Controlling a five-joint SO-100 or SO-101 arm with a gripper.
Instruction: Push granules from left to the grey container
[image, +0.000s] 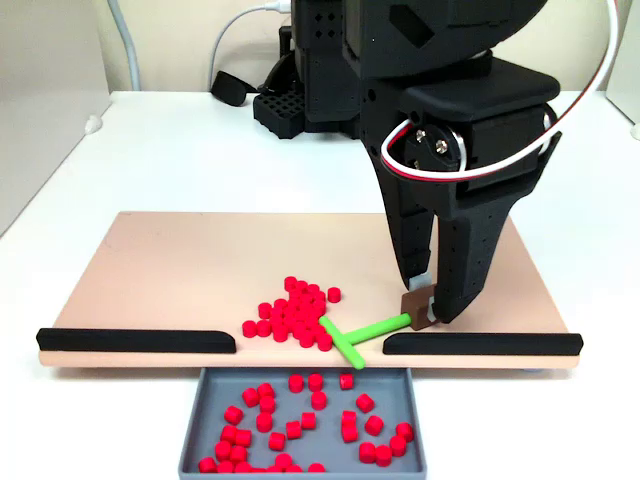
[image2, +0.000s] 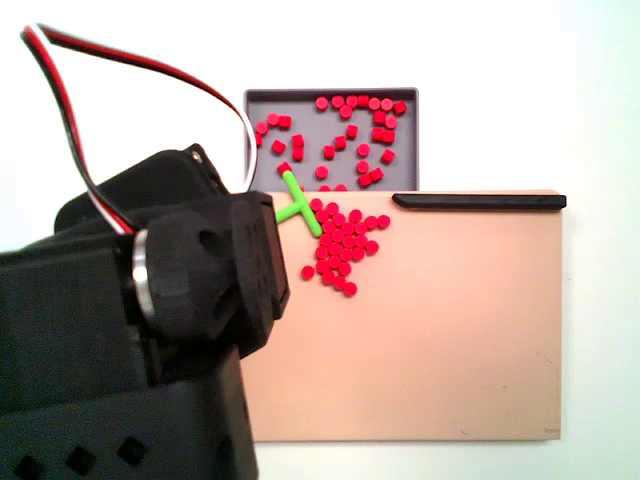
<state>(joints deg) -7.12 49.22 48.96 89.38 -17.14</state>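
A pile of red granules (image: 295, 315) lies on the tan board (image: 200, 260) near its front edge, just behind the gap between two black strips. More granules (image: 293, 430) are scattered in the grey container (image: 425, 440) below that gap. My gripper (image: 428, 305) points down at the board's right front, shut on the brown end of the green T-shaped pusher (image: 365, 332). The pusher's crossbar touches the pile's right side. From above, the pile (image2: 340, 245) sits right of the pusher (image2: 297, 205), below the grey container (image2: 300, 110); my arm (image2: 150, 330) hides the gripper.
Black strips (image: 135, 341) (image: 483, 343) line the board's front edge on both sides of the gap. The arm's black base (image: 300, 100) and white cables stand behind the board. Bare tan board (image2: 450, 340) stretches away from the pile.
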